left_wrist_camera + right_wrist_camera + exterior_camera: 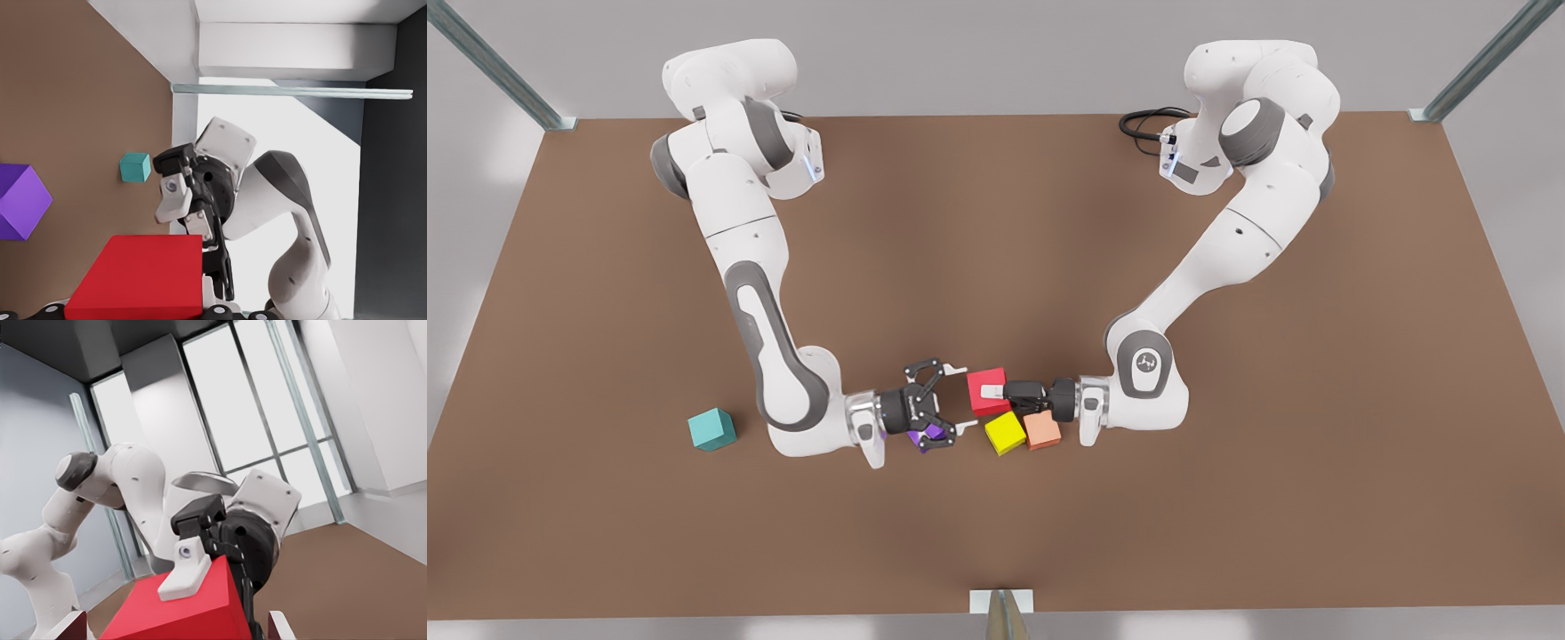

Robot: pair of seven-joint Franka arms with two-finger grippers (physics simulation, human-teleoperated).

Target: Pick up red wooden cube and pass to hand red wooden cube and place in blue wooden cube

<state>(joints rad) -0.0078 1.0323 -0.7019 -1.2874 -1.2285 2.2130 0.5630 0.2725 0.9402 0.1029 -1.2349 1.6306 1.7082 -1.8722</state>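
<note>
The left gripper (991, 390) pinches the red wooden cube (985, 405) in the air. The right gripper (959, 399) faces it, fingers wide apart. The cube seems to sit just at their tips, maybe not between them yet.

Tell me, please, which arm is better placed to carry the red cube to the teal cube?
The right: the right gripper, open, faces the red cube held by the left gripper, and the teal cube lies nearer its arm.

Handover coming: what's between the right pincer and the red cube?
Nothing: the front view shows the tips of the open right pincer right at the red cube, held by the left pincer.
</note>
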